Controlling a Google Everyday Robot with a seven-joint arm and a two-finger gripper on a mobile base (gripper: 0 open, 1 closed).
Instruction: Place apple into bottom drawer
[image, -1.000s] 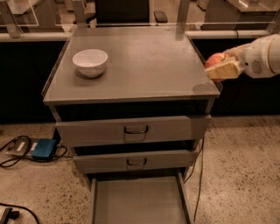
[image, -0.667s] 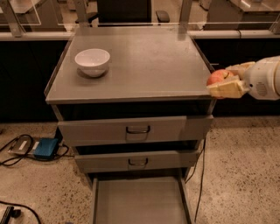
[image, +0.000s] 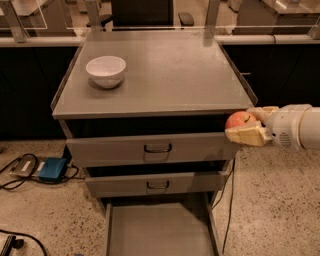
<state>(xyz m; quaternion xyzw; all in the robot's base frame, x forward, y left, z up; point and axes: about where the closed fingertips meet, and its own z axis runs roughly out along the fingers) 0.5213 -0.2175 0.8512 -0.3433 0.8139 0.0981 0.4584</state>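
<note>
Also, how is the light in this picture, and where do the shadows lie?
Camera view: light falls from above; the cabinet top is bright, the white bowl casts a small soft shadow, the bottom drawer lies dim; the gripper, shut on the apple off the cabinet's front right corner, is well lit.

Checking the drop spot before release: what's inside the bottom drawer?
The bottom drawer shows only bare grey floor; its rear lies hidden under the middle drawer. The end effector, shut on the apple, is right of the top drawer.
</note>
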